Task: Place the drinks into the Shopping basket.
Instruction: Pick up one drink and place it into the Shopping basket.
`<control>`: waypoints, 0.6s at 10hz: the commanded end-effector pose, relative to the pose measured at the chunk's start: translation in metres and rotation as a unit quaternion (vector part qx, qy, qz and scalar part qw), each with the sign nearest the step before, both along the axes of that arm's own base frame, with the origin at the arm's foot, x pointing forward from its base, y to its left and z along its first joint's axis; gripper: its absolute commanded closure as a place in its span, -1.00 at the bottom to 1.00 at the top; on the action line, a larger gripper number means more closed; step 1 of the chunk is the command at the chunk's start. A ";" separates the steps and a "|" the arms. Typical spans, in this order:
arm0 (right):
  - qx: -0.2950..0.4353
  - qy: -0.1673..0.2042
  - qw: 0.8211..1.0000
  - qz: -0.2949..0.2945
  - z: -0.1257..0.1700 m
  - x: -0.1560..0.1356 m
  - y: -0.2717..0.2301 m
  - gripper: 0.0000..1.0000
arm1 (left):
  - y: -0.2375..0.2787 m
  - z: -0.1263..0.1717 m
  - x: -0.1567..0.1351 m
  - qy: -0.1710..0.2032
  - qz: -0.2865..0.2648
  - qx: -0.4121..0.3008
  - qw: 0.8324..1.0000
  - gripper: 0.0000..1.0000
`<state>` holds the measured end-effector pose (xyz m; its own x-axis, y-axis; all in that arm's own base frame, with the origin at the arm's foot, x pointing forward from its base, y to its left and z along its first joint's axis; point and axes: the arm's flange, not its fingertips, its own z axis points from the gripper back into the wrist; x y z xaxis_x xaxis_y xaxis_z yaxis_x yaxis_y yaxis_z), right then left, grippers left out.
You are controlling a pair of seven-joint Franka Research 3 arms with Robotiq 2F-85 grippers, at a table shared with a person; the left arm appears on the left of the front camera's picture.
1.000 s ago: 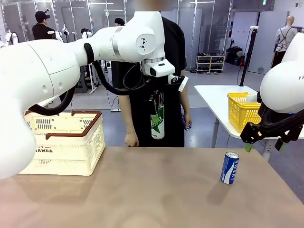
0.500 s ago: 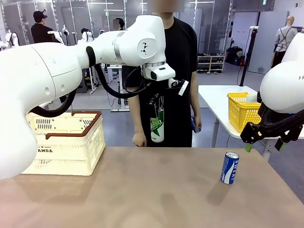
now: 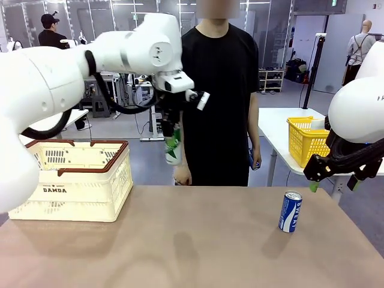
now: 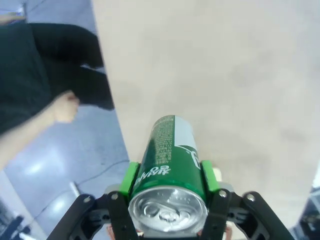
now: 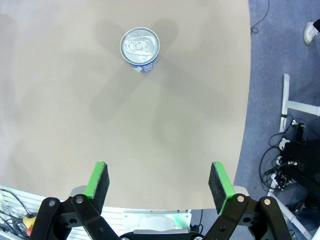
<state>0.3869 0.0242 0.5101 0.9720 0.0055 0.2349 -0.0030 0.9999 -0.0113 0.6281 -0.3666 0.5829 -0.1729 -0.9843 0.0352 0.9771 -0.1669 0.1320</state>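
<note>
Left gripper [image 4: 169, 180] clamped on a green can [image 4: 171, 150] just below its silver top, can aloft at 3 o'clock of the cream Shopping basket [image 3: 78, 180], right gripper [image 5: 159, 186] spread wide, gripping nothing, blue-and-white can [image 5: 140, 46] upright on the table [image 5: 60, 125] at its 8 o'clock.

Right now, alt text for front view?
The left gripper holds a green can in the air, right of the Shopping basket, in front of a standing person. A blue-and-white can stands on the table near the open right gripper.
</note>
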 end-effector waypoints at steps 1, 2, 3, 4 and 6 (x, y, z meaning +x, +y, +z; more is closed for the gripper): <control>-0.002 -0.001 1.000 0.001 0.001 0.000 -0.002 -1.00 | 0.050 0.023 -0.004 -0.012 0.048 -0.011 0.999 -0.17; -0.002 -0.001 1.000 0.001 0.001 0.000 -0.002 -1.00 | 0.078 0.030 0.000 -0.018 0.092 -0.005 0.996 -0.17; -0.002 -0.001 1.000 0.001 0.001 0.000 -0.002 -1.00 | 0.104 0.039 -0.002 -0.014 0.116 -0.002 0.993 -0.17; -0.002 -0.001 1.000 0.001 0.001 0.000 -0.002 -1.00 | 0.131 0.044 0.000 -0.002 0.139 0.001 0.990 -0.17; -0.002 -0.001 1.000 0.001 0.001 0.000 -0.002 -1.00 | 0.178 0.037 0.001 0.008 0.192 -0.007 0.981 -0.17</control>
